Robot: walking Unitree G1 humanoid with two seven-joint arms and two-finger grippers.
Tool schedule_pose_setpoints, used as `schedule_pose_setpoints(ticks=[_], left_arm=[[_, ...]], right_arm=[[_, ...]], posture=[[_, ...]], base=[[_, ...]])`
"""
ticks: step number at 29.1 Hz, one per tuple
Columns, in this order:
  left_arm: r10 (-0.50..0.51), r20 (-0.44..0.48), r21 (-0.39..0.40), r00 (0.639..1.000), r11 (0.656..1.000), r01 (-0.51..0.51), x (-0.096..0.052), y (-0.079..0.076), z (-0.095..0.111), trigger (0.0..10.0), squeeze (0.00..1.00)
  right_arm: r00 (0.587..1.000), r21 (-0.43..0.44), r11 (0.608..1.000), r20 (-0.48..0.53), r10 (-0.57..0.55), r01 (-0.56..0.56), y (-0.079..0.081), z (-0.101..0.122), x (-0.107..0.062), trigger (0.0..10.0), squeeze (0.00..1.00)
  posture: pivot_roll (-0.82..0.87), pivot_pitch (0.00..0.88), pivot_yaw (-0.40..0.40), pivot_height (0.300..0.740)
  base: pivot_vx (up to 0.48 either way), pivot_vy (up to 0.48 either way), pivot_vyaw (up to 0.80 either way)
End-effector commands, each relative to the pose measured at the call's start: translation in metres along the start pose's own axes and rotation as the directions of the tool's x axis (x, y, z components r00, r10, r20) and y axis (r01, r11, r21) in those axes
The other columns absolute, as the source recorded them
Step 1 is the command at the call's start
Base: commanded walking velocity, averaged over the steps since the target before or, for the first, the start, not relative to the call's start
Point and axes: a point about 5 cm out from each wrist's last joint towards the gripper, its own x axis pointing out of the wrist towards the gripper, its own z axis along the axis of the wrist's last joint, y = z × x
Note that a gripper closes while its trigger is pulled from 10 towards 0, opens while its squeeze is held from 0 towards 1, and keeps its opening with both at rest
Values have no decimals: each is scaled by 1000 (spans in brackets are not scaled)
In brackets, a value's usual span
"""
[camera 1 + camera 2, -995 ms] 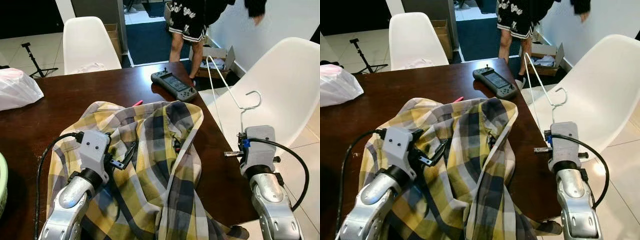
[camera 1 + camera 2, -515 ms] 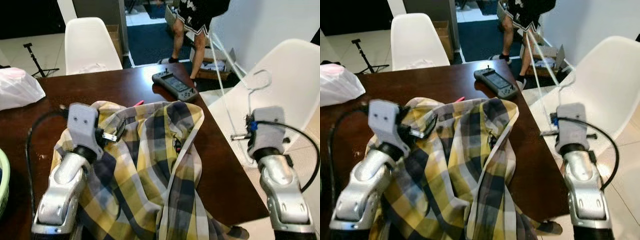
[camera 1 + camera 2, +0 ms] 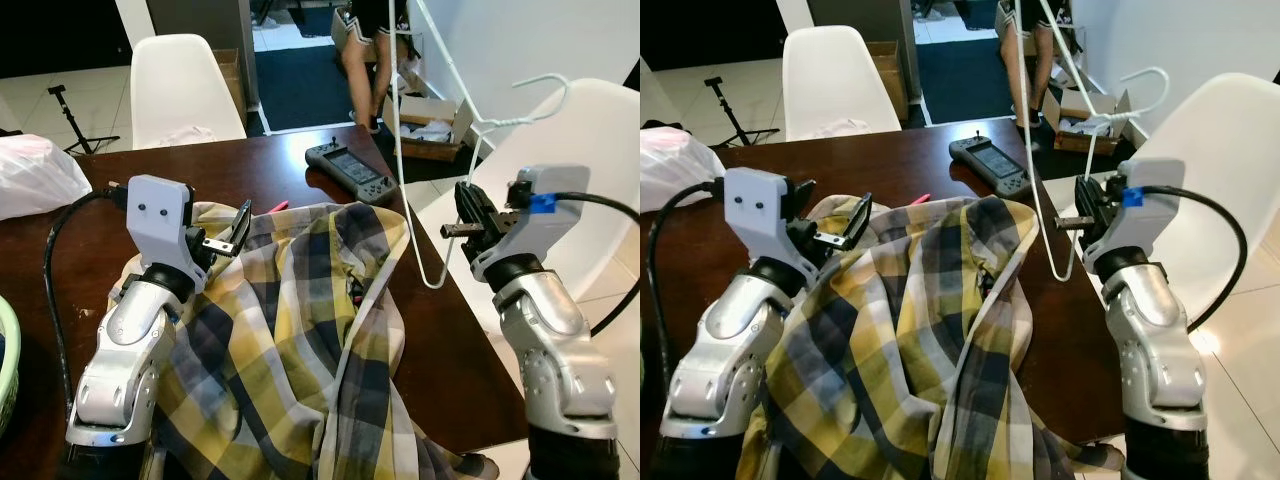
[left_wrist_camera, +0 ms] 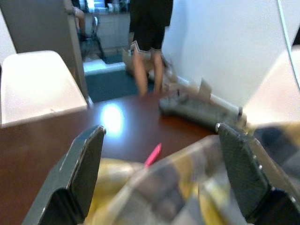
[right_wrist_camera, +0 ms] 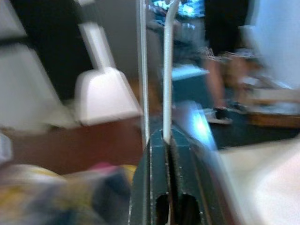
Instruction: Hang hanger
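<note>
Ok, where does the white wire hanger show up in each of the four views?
Left eye view: white hanger, upper right, held over the table edge by the right gripper.
Right eye view: right of centre, same grip.
Left wrist view: possibly a thin pale line at the upper right edge; too blurred to tell.
Right wrist view: wire rising from the shut jaws.
Shared landmark: the grey controller.

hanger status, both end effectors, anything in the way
Right end effector shut on white wire hanger, raised beside the table edge. Left end effector open, empty, above plaid shirt. Shirt not on hanger yet. Handheld controller beyond shirt.
</note>
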Motion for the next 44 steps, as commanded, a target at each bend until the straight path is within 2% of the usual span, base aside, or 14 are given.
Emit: schedule_pose_setpoints(ticks=[1, 4, 11, 12, 16, 18, 25, 27, 29, 35, 39, 41, 42, 44], left_arm=[[9, -16, -24, 1000, 1000, -9, -1, 1, -3, 10000, 0], [-2, 0, -85, 1000, 996, 2, 2, 3, 3, 10000, 0], [-45, 34, -205, 998, 977, 51, 4, -2, 11, 10000, 0], [-89, 72, -271, 993, 957, 106, 5, -7, 17, 10000, 0], [-129, 115, -316, 985, 935, 160, 5, -12, 24, 10000, 0], [-266, 237, -395, 934, 852, 343, 1, -19, 44, 10000, 0], [-387, 357, -464, 850, 716, 521, -8, -18, 64, 10000, 0], [-485, 438, -469, 757, 595, 653, -21, -19, 78, 10000, 0], [-562, 473, -446, 678, 511, 735, -31, -21, 86, 10000, 0], [-700, 451, -383, 553, 408, 829, -55, -14, 88, 10000, 0], [-747, 394, -376, 535, 400, 836, -68, -1, 84, 10000, 0], [-757, 350, -378, 551, 425, 823, -72, 8, 80, 10000, 0], [-759, 272, -391, 592, 475, 788, -78, 25, 73, 10000, 0], [-758, 256, -396, 600, 484, 780, -80, 29, 73, 10000, 0]], right_arm=[[998, 30, 998, 28, 53, -54, 6, 7, -2, 10000, 0], [969, 93, 964, 47, 244, -247, 16, 19, -6, 10000, 0], [918, 62, 916, 19, 396, -396, 20, 24, -17, 10000, 0], [859, 71, 857, 22, 511, -511, 26, 30, -26, 10000, 0], [807, 58, 805, 1, 591, -590, 31, 34, -34, 10000, 0], [703, 64, 706, -64, 708, -706, 41, 38, -47, 10000, 0], [629, 106, 637, -100, 771, -764, 47, 39, -56, 10000, 0], [597, 128, 613, -145, 789, -780, 49, 32, -61, 10000, 0], [596, 134, 613, -148, 790, -779, 50, 30, -60, 10000, 0], [626, 139, 637, -117, 771, -759, 47, 33, -56, 10000, 0], [657, 142, 664, -97, 747, -734, 43, 35, -53, 10000, 0], [682, 138, 687, -89, 726, -714, 40, 35, -50, 10000, 0], [723, 145, 724, -67, 688, -675, 34, 35, -46, 10000, 0], [730, 147, 730, -63, 681, -668, 33, 35, -45, 10000, 0]], posture=[[22, 152, 3, 740], [23, 150, 1, 740], [24, 151, 0, 740], [17, 144, -1, 740], [17, 144, -1, 740], [12, 139, -4, 740], [13, 136, -4, 740], [17, 138, -4, 740], [17, 139, -3, 740], [20, 139, -4, 740], [19, 141, -3, 740], [19, 141, -2, 740], [15, 142, -1, 740], [15, 142, -1, 740]], base=[[0, 0, 0], [0, 0, 0], [0, 0, 0], [0, 0, 0], [0, 0, 0], [0, 0, 0], [0, 0, 0], [0, 0, 0], [0, 0, 0], [0, 0, 0], [0, 0, 0], [0, 0, 0], [0, 0, 0], [0, 0, 0]])
